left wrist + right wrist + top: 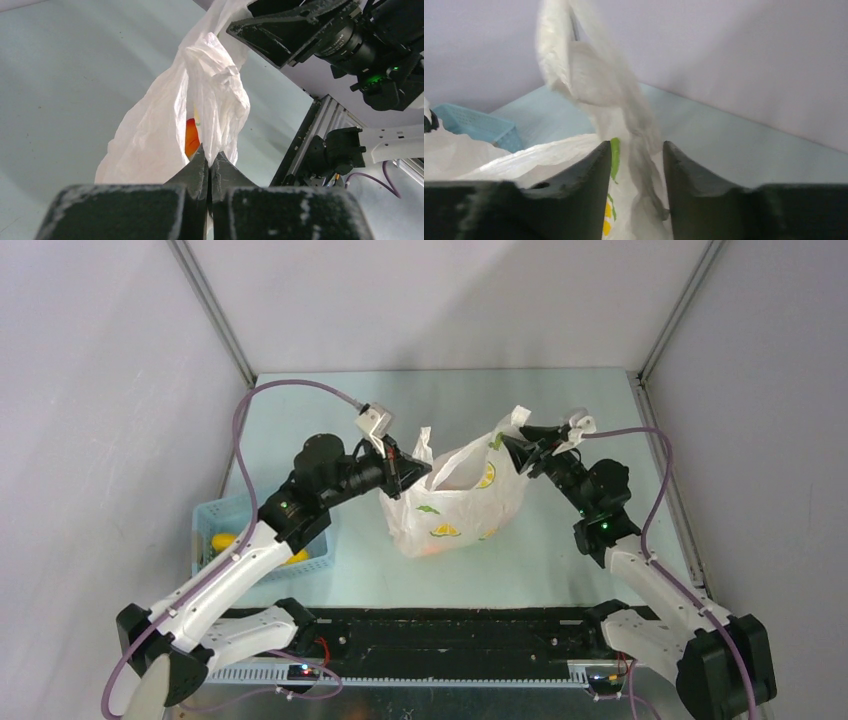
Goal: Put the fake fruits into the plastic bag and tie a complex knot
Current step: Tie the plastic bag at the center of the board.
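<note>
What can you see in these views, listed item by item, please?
plastic bag: one, white with yellow-green prints, middle of the table, held up between the grippers
orange fruit: one seen, orange, inside the bag
basket: one, light blue, left side of the table
yellow fruit: count unclear, yellow, in the basket, partly hidden
table: one, pale blue-green, under everything
left gripper: one, black, shut on the bag's left handle
right gripper: one, black, jaws apart around the bag's right handle

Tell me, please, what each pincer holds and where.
Left pincer clamps a handle of the crinkly white plastic bag; right pincer only straddles the other handle.
</note>
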You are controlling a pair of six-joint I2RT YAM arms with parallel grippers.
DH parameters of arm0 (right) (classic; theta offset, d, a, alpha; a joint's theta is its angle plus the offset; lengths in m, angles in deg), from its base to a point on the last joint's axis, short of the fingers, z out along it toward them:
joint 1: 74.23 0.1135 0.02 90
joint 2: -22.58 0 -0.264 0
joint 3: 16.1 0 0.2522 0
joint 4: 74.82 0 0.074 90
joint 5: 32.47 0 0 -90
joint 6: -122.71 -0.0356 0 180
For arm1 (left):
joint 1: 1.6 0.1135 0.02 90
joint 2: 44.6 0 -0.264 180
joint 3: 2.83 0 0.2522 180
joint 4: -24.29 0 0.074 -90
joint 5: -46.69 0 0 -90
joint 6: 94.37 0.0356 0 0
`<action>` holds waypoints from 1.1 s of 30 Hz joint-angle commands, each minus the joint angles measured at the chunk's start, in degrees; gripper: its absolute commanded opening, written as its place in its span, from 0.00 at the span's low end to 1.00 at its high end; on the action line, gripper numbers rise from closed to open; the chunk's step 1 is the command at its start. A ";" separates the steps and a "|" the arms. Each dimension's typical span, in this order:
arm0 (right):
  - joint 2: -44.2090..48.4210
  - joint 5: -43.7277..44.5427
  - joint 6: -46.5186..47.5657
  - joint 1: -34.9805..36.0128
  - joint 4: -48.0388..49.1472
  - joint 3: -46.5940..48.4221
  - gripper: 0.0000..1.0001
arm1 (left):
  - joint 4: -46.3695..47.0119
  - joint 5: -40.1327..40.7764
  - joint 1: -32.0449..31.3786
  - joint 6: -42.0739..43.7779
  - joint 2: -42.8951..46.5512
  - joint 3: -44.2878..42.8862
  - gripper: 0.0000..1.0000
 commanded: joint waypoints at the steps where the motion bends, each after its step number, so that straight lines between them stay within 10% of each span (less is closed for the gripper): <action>1: -1.49 -5.63 -1.64 -1.59 11.88 1.25 0.26 | -1.76 -4.38 1.44 -0.30 0.29 -3.81 0.00; 5: -0.57 -10.92 -2.23 -1.82 10.57 2.73 0.00 | -6.95 -8.00 2.30 2.74 -0.80 -7.69 0.00; 18: 13.82 -23.34 2.89 -1.67 -17.69 9.98 0.00 | -23.15 -19.03 5.65 10.86 -6.94 -20.13 0.00; 33: 4.02 -33.19 10.10 3.83 -39.51 16.10 0.00 | -26.76 -21.01 3.48 17.22 -15.35 -21.55 0.00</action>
